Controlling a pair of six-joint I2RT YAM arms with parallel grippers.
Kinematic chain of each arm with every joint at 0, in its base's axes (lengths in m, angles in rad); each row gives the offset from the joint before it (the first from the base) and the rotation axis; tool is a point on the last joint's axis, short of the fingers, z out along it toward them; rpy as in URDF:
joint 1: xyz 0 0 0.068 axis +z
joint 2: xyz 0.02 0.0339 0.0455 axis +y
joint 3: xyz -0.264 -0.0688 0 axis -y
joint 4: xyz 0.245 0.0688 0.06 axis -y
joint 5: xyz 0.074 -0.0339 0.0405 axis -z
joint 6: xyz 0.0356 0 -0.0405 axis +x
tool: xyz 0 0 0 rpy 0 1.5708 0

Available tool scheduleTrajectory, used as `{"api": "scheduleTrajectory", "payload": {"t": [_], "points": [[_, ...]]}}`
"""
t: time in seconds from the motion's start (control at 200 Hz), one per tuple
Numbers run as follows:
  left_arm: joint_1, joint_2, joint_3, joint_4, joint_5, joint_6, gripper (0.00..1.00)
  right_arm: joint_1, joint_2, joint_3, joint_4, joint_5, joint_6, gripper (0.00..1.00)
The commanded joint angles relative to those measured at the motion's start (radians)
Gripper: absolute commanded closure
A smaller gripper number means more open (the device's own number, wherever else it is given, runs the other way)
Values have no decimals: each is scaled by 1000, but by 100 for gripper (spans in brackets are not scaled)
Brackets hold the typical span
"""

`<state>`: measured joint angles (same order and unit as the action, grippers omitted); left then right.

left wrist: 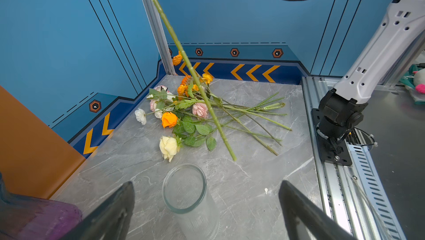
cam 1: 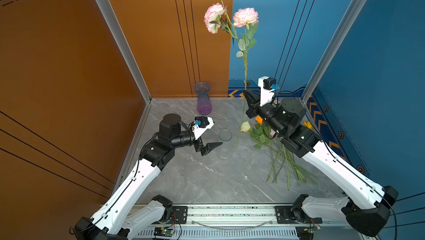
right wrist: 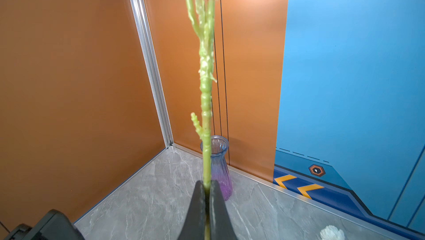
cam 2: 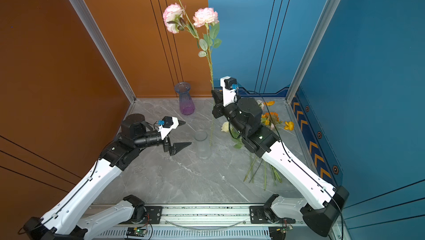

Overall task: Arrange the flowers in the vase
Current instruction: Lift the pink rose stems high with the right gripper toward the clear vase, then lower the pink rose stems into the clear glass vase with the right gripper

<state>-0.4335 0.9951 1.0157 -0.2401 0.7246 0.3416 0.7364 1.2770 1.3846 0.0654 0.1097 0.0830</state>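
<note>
Flowers (cam 1: 261, 136) at 3 o'clock hide partly under the right arm (cam 1: 322, 156). Right pincer (right wrist: 208, 182) squeezes one pink-flowered stem (cam 1: 245, 17). Left pincer (cam 2: 188, 133) gapes, empty, beside faint glass vase (cam 1: 225, 151).

Clear glass vase (left wrist: 199, 222) — ribbed, matt stone-look tabletop (left wrist: 253, 181)

A grey marble-patterned bench (cam 1: 207, 176) is walled by an orange panel (cam 1: 57, 66) along its left side and part of its far edge, and by a blue panel (cam 1: 379, 66) along the rest of the far edge and its right side. A silver post (cam 1: 119, 41) rises from the bench's far left corner, and a dark strip of orange chevrons (cam 1: 318, 115) skirts the blue panel's foot. A metal rail (cam 1: 230, 211) lies along the bench's near edge.
</note>
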Motion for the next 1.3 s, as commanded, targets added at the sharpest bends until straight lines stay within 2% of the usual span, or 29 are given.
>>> {"api": "scheduleTrajectory", "payload": {"t": [0.0, 0.27, 0.536, 0.761, 1.291], "points": [[15, 6, -19, 43, 54, -45, 2, 36, 41, 40, 144, 56, -55, 100], [38, 13, -16, 42, 71, -59, 2, 58, 130, 74, 193, 70, -65, 100], [49, 17, -16, 79, 84, -66, 2, 78, 130, -79, 313, 96, -76, 100], [65, 10, -17, 71, 93, -64, 2, 119, 98, -303, 505, 123, -96, 100], [19, -20, -39, 62, 90, -65, 2, 182, 69, -527, 575, 233, 1, 100]]}}
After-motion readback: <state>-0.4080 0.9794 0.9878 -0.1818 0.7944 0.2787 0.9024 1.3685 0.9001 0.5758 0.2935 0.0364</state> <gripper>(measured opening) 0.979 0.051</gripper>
